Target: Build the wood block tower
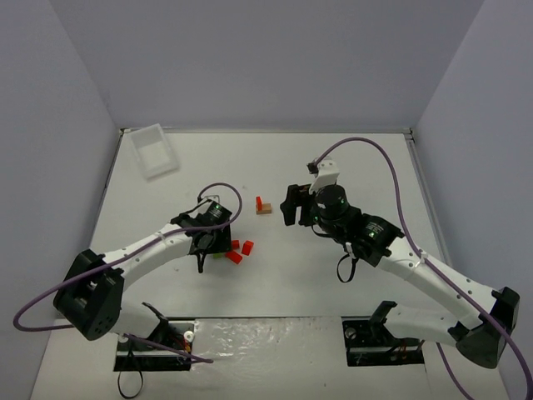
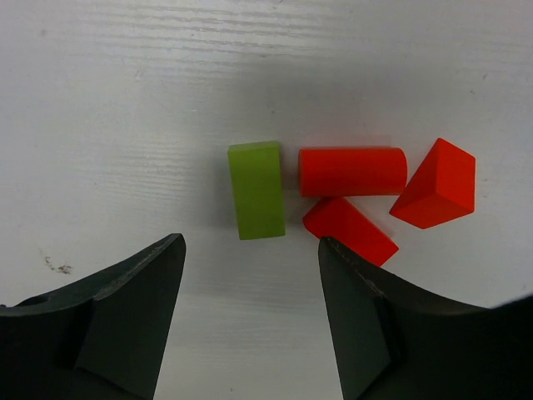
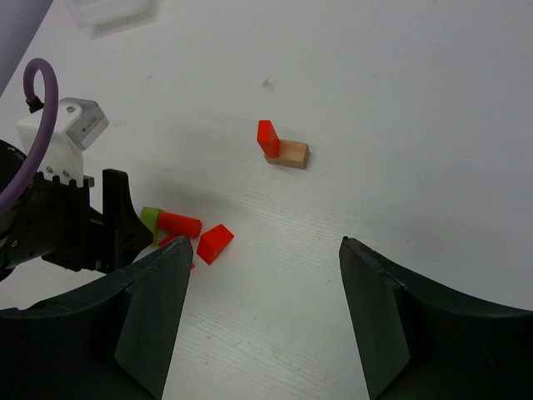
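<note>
Left pincer (image 2: 250, 325) is held spread and empty near the loose green block (image 2: 256, 190) and three loose red pieces (image 2: 352, 171) at mid-frame. Right pincer (image 3: 262, 317) is likewise spread and empty. Wood block tower (image 1: 264, 206), at top-view centre, is judged barely started: only a tan base (image 3: 293, 155) and one upright red piece (image 3: 267, 138). Four pieces are left.

White table (image 1: 291, 283), grey walls on three sides. Clear tray (image 1: 155, 151) in the far left corner, well apart from everything else. Mid-table: a tan block (image 1: 266, 209) with a red piece (image 1: 259, 201) standing on it. Right gripper (image 1: 288, 205) just to the right of that pair, fingers spread, not touching. Left gripper (image 1: 208, 248) hangs nearer the bases, beside a loose cluster of red blocks (image 1: 248, 247). A green block (image 1: 218, 254) barely shows at the gripper's edge.
</note>
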